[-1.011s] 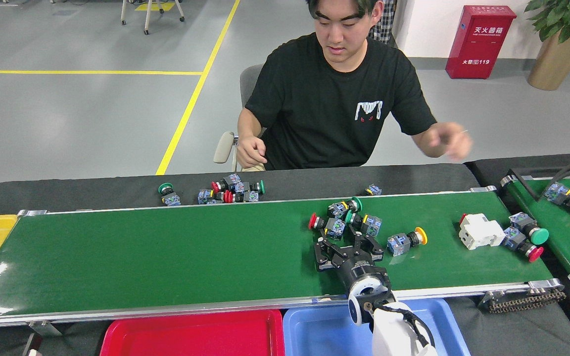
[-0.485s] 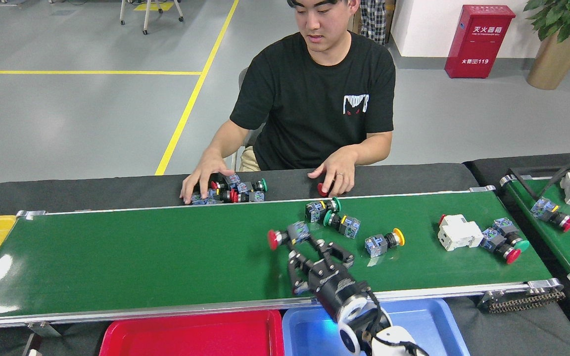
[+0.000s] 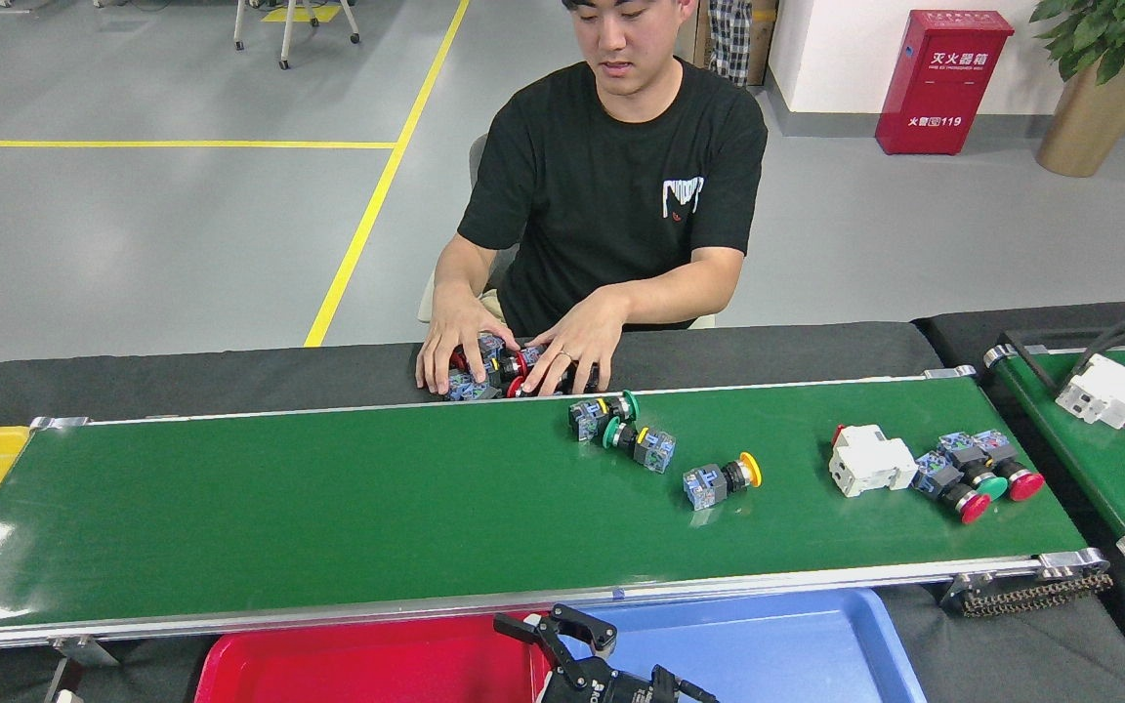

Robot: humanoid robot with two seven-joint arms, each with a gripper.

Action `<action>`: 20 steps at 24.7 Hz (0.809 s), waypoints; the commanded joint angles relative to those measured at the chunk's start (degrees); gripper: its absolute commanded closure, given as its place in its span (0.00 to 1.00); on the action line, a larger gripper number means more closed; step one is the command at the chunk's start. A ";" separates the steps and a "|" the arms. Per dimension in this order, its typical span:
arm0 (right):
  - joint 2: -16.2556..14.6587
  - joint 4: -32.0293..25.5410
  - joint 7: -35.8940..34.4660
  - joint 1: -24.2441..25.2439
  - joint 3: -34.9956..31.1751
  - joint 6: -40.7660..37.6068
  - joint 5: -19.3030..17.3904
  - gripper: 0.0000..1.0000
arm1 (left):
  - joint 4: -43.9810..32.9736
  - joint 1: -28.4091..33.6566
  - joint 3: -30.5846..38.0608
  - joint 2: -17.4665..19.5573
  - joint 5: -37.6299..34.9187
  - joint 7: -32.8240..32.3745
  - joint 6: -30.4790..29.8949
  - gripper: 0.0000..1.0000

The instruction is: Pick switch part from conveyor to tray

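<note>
Right gripper hovering open, empty, above red tray; yellow-capped switch part lying on conveyor at 1 o'clock, well apart.

1. one of the robot's arms shows, low at the bottom edge of the head view, right of centre.
2. its black hand is the highest part of it and points up and to the left.
3. two dark fingers stand spread, with a gap between them and nothing visible in that gap.
4. the wrist behind the hand is cut off by the bottom edge.
5. the left arm and its hand are out of view but for the fingertips at the bottom left corner.
</note>
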 commanded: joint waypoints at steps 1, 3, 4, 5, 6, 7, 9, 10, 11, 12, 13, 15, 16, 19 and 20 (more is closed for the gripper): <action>0.35 -2.73 -3.04 0.61 -0.92 22.97 -0.18 0.04 | -0.80 -0.04 0.15 0.48 0.08 0.23 -0.17 0.00; -0.71 -4.49 -6.38 2.89 -1.36 29.94 -0.18 0.03 | -0.89 -0.04 0.15 0.48 0.08 0.23 -0.17 0.00; -1.50 -5.81 -7.79 5.09 -1.89 31.26 -0.18 0.03 | -0.89 0.05 0.15 0.48 0.08 0.23 -0.17 0.00; -2.20 -6.78 -8.58 6.67 -3.12 31.52 -0.26 0.03 | -0.89 0.05 0.15 0.48 0.08 0.23 -0.17 0.00; -2.55 -6.95 -9.11 7.81 -5.14 31.52 -0.35 0.03 | -0.80 -0.04 0.15 0.48 0.08 0.23 -0.17 0.00; -2.46 -6.51 -8.76 8.08 -6.98 31.52 -0.35 0.03 | -0.80 -0.04 0.15 0.48 0.08 0.23 -0.17 0.00; -2.11 -4.75 -8.32 7.29 -9.09 31.61 -0.62 0.03 | -0.89 0.05 0.15 0.48 0.17 0.23 -0.17 0.00; -2.02 -3.61 -8.14 6.23 -9.36 31.69 -0.62 0.03 | -0.89 -0.04 0.15 0.48 0.08 0.23 -0.17 0.00; -2.11 -2.12 -8.05 4.38 -9.36 31.87 -0.62 0.03 | -0.89 0.05 0.15 0.48 0.08 0.23 -0.17 0.00; -2.11 -0.63 -7.53 2.46 -9.36 31.96 -0.53 0.03 | -0.89 -0.04 0.15 0.48 0.08 0.23 -0.17 0.00; -2.11 0.69 -7.09 1.31 -9.36 31.96 -0.53 0.03 | -0.80 -0.04 0.15 0.56 0.08 0.23 -0.17 0.00; -2.11 3.68 -5.68 -2.38 -9.36 32.31 -0.18 0.03 | -0.89 -0.04 0.15 0.56 0.08 0.23 -0.25 0.00; -2.11 4.83 -5.24 -3.88 -9.36 33.01 -0.09 0.03 | -0.89 -0.04 0.15 0.56 0.08 0.23 -0.61 0.00; -2.37 7.90 -3.13 -6.69 -9.27 33.63 0.35 0.03 | -0.97 -0.12 0.15 0.48 0.17 0.14 -2.80 0.00; -2.20 8.69 -2.25 -7.57 -9.27 33.63 0.35 0.03 | -1.06 -0.21 0.15 0.39 0.17 0.14 -3.50 0.00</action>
